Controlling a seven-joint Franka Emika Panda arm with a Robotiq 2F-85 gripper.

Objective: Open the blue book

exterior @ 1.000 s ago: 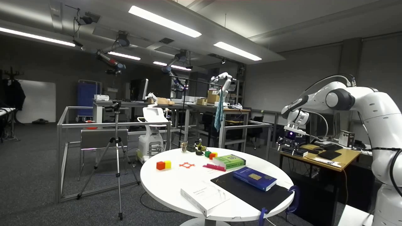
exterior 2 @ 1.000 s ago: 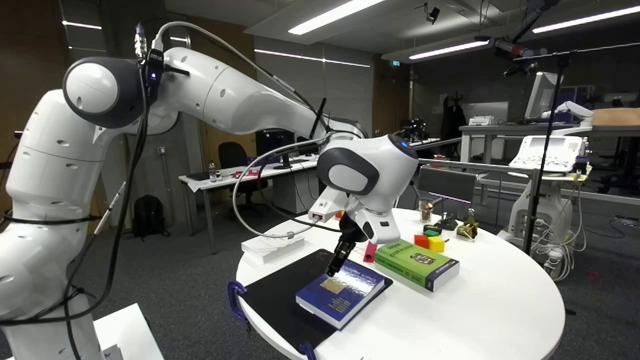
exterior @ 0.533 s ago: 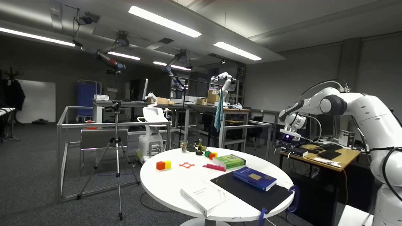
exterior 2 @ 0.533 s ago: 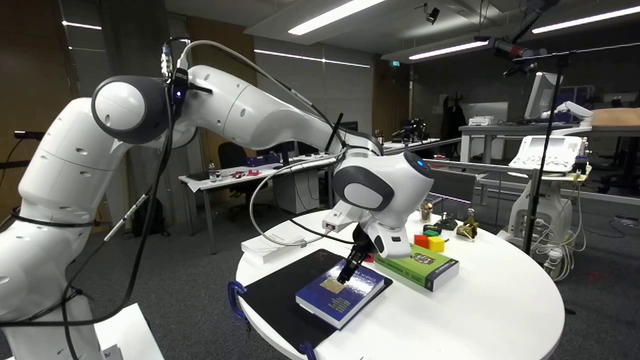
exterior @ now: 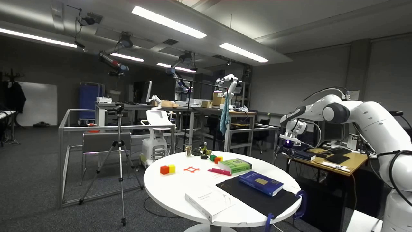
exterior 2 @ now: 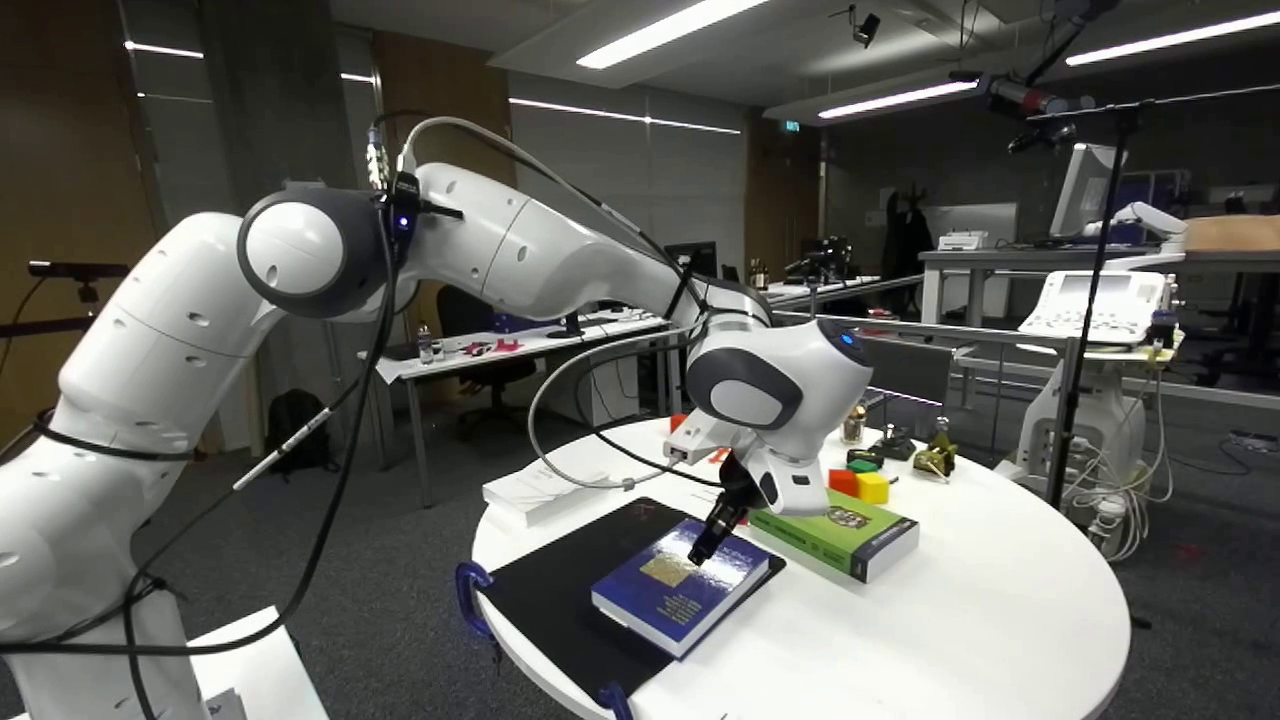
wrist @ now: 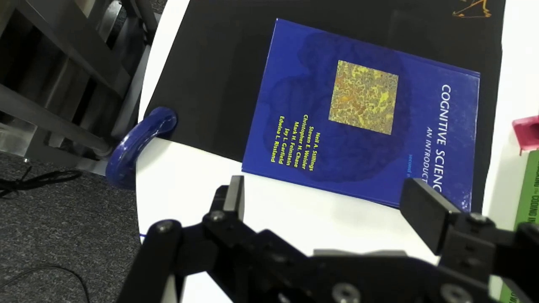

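The blue book lies closed and flat on a black mat on the round white table, and it shows in both exterior views. In the wrist view the blue book shows its front cover with a yellow-gold square and title. My gripper is open with nothing between its fingers. In the wrist view one finger overlaps the near long edge of the book and the other is just off a corner, over white table. In the exterior views the gripper hangs above the book, apparently apart from it.
A thick green book lies beside the blue book, with a pink-red piece near it. A white book lies on the table. Blue clamps hold the black mat at the table edge. Small coloured blocks stand farther back.
My arm has come lower, and the gripper has shifted right in one exterior picture and left and down in another. The blue book has not moved.
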